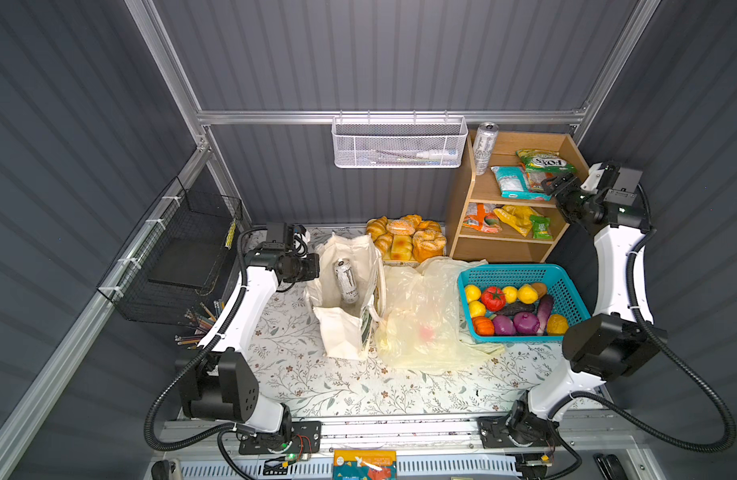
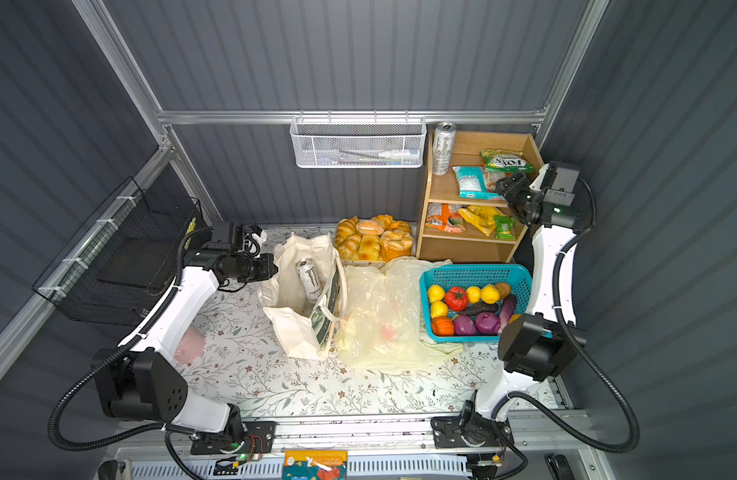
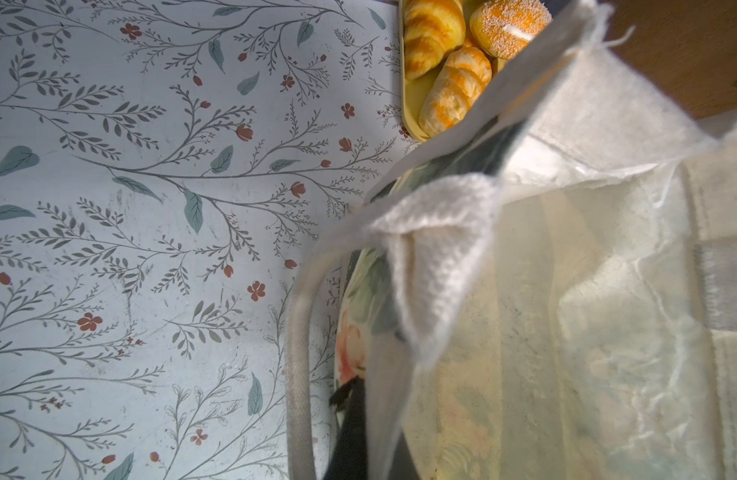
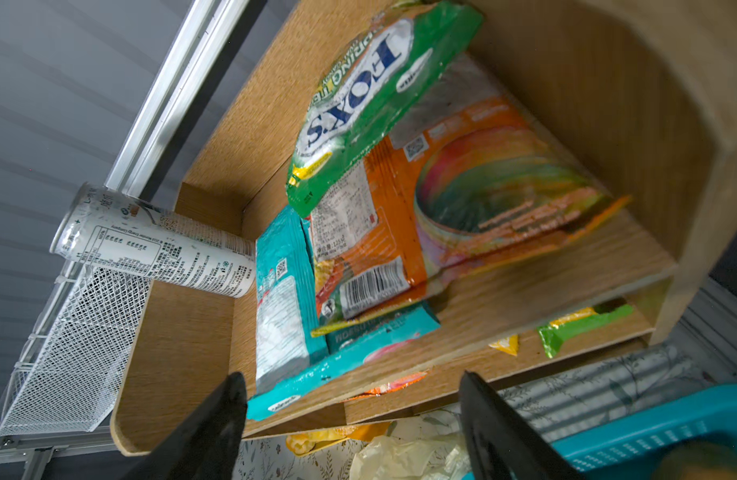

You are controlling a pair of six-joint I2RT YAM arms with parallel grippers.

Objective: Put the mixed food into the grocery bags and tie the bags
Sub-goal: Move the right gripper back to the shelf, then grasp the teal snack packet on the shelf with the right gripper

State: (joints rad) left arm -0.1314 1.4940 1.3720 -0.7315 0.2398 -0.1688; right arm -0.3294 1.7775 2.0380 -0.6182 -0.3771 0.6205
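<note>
Gripping the left rim of the cream canvas tote (image 1: 342, 332), the left gripper (image 1: 317, 266) sits just left of centre in both top views. Its jaws are closed on the cloth, and the left wrist view shows bunched canvas right against it. A white Monster can (image 1: 345, 280) lies inside the tote. The pale-yellow plastic bag (image 1: 425, 316) lies crumpled at centre, between the tote and the teal basket (image 1: 512, 270), which holds toy fruits and vegetables (image 1: 527, 322). At upper right, the right gripper (image 4: 352, 378) hovers before the top level of the wooden shelf (image 1: 458, 208). Its fingers are spread and empty, near the teal-and-white packet (image 4: 283, 299). A second can (image 1: 484, 147) stands at that level's left end.
</note>
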